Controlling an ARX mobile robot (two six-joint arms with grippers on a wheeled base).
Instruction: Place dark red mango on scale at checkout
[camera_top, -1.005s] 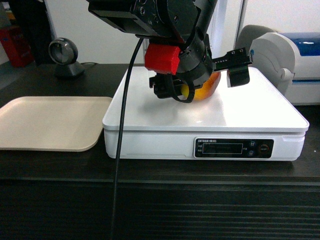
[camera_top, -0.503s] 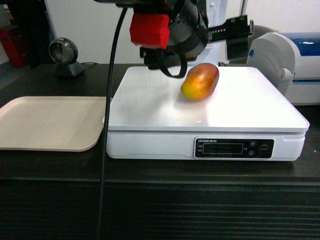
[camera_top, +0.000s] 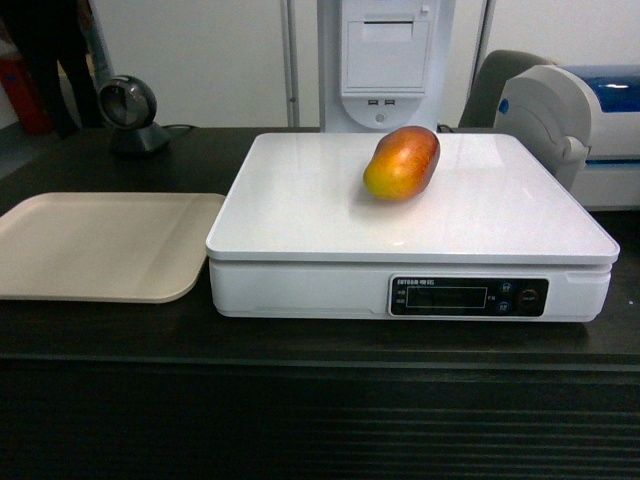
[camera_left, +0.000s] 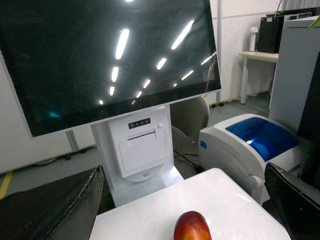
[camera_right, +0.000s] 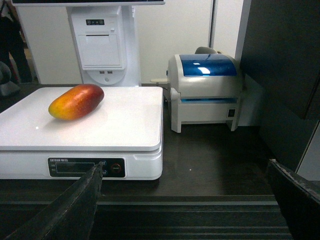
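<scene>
Dark red mango (camera_top: 401, 163) lying on the scale (camera_top: 300, 215), both pincers spread wide and empty.

The checkout tabletop (camera_top: 110, 330) carries a beige tray (camera_top: 95, 245) at left and the scale beside it; the mango rests toward the platform's far side, a receipt printer (camera_top: 385, 55) behind.

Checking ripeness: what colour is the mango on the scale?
The mango is dark red shading to orange-yellow at one end; clearest in the right wrist view.
</scene>
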